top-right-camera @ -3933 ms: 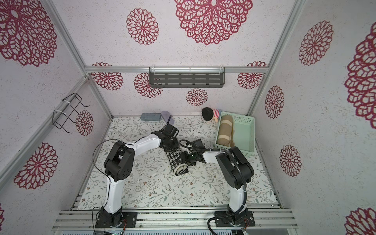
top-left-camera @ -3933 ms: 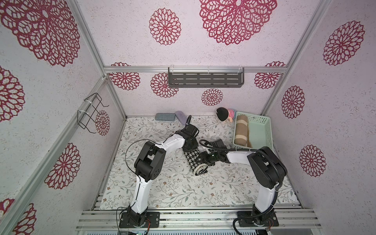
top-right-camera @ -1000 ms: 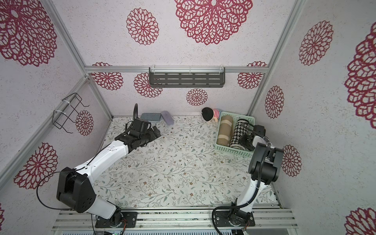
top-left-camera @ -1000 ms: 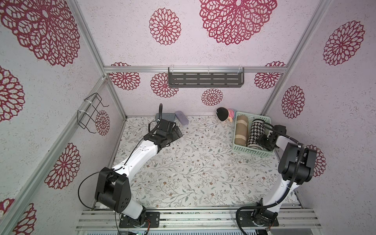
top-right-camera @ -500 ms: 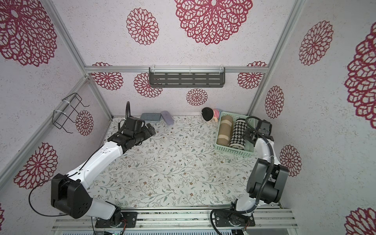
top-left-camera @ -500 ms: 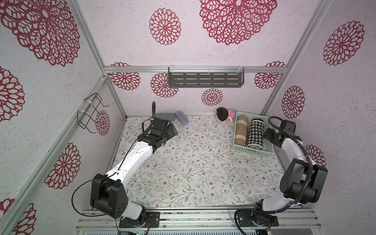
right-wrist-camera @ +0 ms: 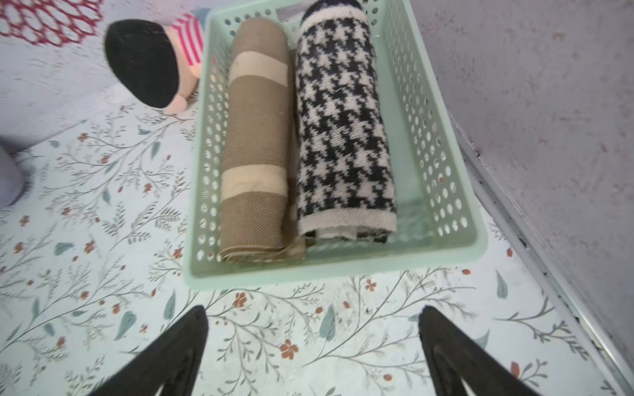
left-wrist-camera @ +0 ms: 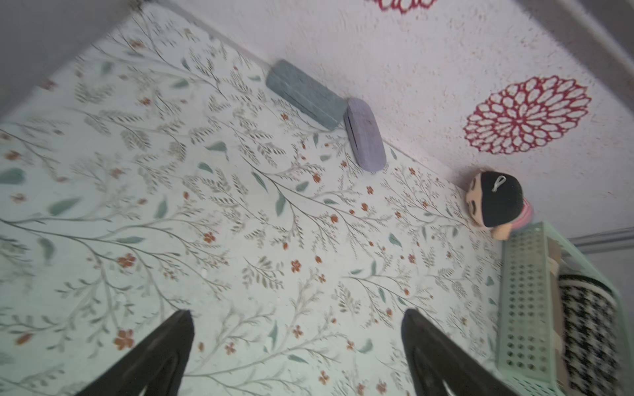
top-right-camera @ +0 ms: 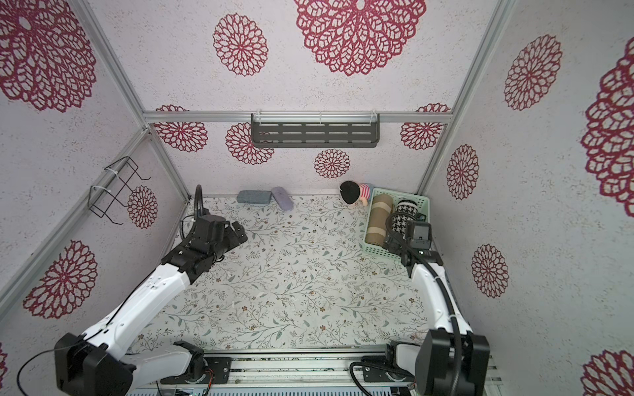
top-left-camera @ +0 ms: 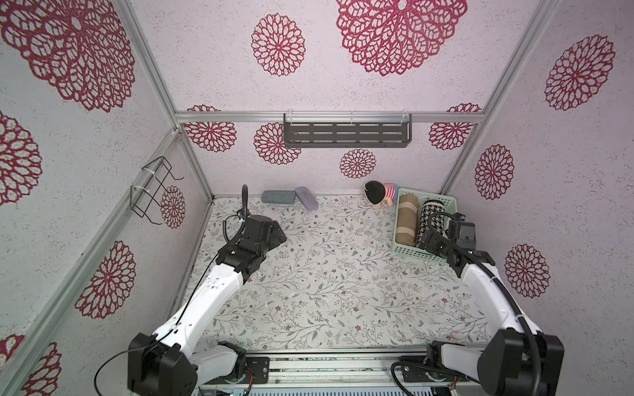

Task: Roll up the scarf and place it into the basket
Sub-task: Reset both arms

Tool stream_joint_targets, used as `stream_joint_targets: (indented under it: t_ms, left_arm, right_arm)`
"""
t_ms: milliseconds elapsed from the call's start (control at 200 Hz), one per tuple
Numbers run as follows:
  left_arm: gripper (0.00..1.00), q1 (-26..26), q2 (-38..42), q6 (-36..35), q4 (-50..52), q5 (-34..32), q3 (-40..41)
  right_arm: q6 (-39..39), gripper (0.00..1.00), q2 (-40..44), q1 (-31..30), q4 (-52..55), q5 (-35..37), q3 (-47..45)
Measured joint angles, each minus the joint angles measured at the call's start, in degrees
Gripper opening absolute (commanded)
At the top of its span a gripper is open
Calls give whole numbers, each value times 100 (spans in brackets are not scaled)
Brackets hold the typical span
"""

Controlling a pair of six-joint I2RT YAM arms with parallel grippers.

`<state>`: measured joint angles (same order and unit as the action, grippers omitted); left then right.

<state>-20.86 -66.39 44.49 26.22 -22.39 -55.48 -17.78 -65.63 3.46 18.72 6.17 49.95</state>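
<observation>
While the black-and-white houndstooth scarf (right-wrist-camera: pixel 343 137) lies rolled up inside the mint-green basket (right-wrist-camera: pixel 336 272), the right hand (right-wrist-camera: pixel 313 310) hangs at the basket's near short wall. Its fingers are spread wide and nothing is between them. In the right wrist view both fingertips show over the flowered desk (right-wrist-camera: pixel 103 240), just short of the basket's rim.

The scarf runs along the basket's length and touches a tan roll (right-wrist-camera: pixel 257 137) with cream stripes that lies beside it. A bare strip of basket floor separates the scarf from the perforated long wall on its other side. In both top views the basket stands in the far right corner of the desk, close to the side wall.

A plush doll (right-wrist-camera: pixel 144 61) with black hair and a red-striped top rests against the basket's far corner.

Over the left part of the desk, the left hand (left-wrist-camera: pixel 296 312) is also spread wide and empty, well apart from the basket. Along the foot of the back wall, a grey-blue case (left-wrist-camera: pixel 305 94) and a lilac case (left-wrist-camera: pixel 365 135) touch end to end.
</observation>
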Motion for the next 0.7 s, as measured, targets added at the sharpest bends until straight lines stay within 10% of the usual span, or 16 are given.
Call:
stream_joint_targets:
  t_ms: [390,701]
  left_arm:
    - [97,129,1853,-2490,-2629,-2105,3289]
    - [97,1746,1626,-3224,-4776,-879,4629]
  right_arm:
    - [306,99,1528,-1082,-2249,1333,-2719]
    - [1237,99,415,-1189,-5066,1633,-3526]
